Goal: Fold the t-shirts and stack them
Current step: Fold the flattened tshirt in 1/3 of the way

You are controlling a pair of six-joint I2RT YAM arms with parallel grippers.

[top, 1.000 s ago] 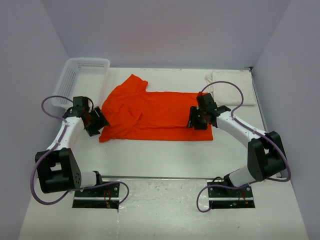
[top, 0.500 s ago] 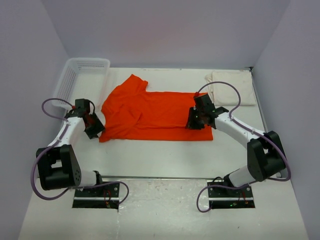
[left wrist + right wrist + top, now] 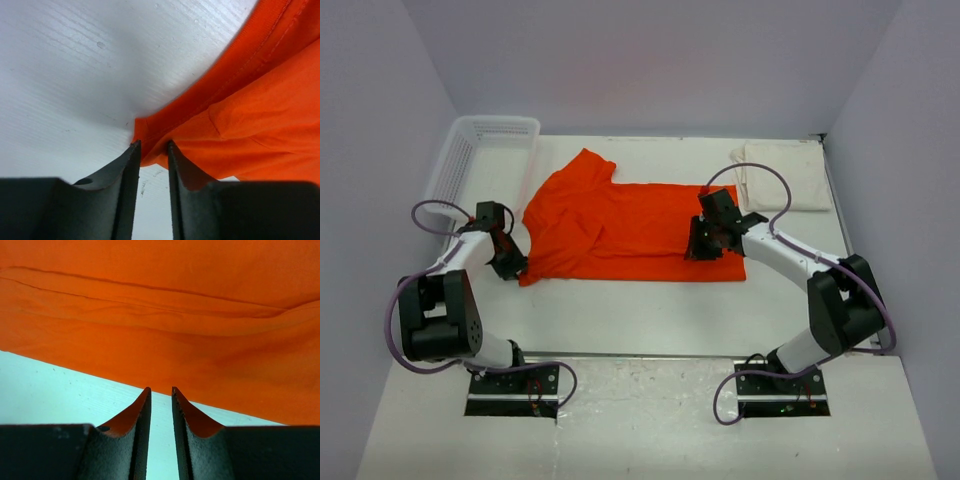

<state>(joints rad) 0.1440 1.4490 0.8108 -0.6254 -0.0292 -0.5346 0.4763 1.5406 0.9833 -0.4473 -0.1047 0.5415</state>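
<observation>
The orange t-shirt point(image 3: 620, 225) lies spread mid-way across the table point(image 3: 620, 310), and the cream t-shirt point(image 3: 785, 170) sits at the far right. The left gripper point(image 3: 152, 146) pinches the orange one's near-left corner. The right gripper point(image 3: 160, 390) is nearly closed at the near hem, but its hold on the cloth is unclear.

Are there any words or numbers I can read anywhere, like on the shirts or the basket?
None: there is no word, number, brand or sign to read in any view.
The orange t-shirt, the cream t-shirt and the white basket are all plain.
</observation>
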